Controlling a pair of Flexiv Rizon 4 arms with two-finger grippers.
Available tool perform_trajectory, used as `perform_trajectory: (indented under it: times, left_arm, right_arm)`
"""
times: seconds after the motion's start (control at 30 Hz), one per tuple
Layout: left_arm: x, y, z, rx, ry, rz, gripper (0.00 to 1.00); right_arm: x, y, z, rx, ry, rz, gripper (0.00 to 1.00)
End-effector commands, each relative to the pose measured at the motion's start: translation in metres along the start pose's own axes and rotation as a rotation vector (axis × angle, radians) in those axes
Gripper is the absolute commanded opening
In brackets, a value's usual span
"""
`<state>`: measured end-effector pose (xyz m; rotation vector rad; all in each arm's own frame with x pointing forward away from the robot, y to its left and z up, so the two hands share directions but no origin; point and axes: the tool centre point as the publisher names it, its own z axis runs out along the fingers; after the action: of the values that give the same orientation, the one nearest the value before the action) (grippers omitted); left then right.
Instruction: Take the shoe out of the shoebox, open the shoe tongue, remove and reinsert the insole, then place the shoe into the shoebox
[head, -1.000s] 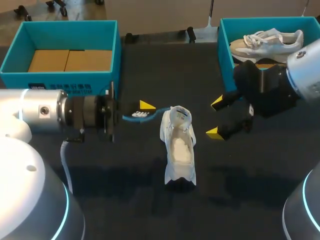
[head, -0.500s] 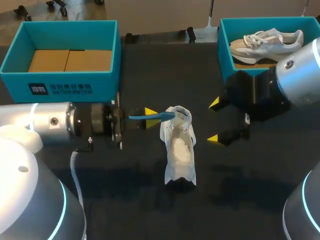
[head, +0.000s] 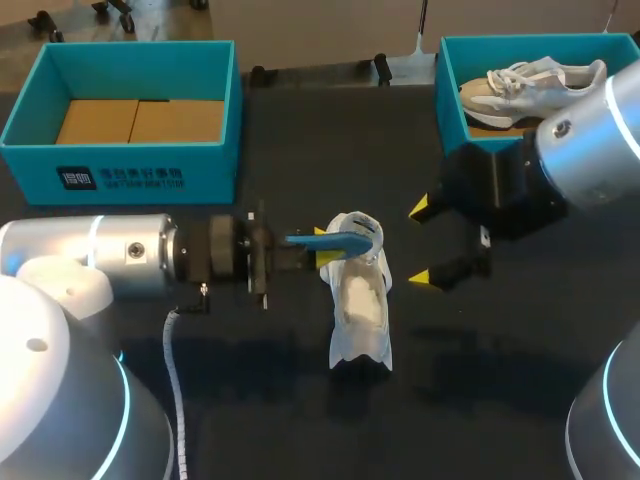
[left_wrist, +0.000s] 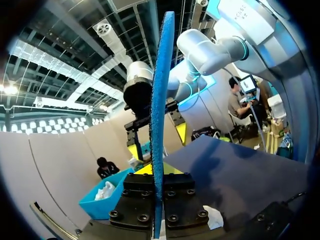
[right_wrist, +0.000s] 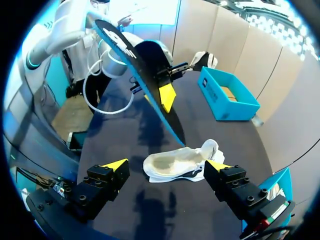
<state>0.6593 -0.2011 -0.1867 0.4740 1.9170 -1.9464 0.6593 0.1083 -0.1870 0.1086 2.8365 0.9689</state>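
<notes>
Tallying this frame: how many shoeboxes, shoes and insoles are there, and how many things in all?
Shoeboxes: 2, the left one and the right one, both teal
Shoes: 2, one on the table between the grippers, one in the right shoebox
Insole: 1, blue
Total: 5

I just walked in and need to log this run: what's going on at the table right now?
The left end effector is shut on a blue insole, whose far tip is at the opening of the white shoe on the table. The right end effector hangs open beside the shoe, touching nothing. The insole looks about to go back in. Whether its tip is inside yet is unclear.
</notes>
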Motion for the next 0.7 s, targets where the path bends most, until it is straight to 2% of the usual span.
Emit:
perform_trajectory:
  times: [0.03, 0.13, 0.27, 0.5, 0.7]
  left_arm:
    - [0.004, 0.008, 0.012, -0.007, 0.003, -0.003, 0.0]
    - [0.006, 0.01, 0.011, -0.028, -0.016, 0.003, 0.0]
    - [0.012, 0.013, 0.009, -0.039, -0.03, -0.007, 0.0]
    - [0.019, 0.015, 0.009, -0.069, -0.034, -0.008, 0.0]
    - [0.019, 0.015, 0.009, -0.074, -0.04, -0.003, 0.0]
  right_arm:
    - [-0.002, -0.003, 0.01, 0.002, -0.01, -0.005, 1.0]
    - [-0.003, -0.016, 0.024, 0.057, -0.059, -0.041, 1.0]
    - [-0.003, -0.033, 0.041, 0.096, -0.055, -0.055, 1.0]
    - [-0.007, -0.046, 0.06, 0.065, -0.033, -0.108, 1.0]
    - [-0.01, -0.051, 0.061, 0.076, -0.053, -0.08, 1.0]
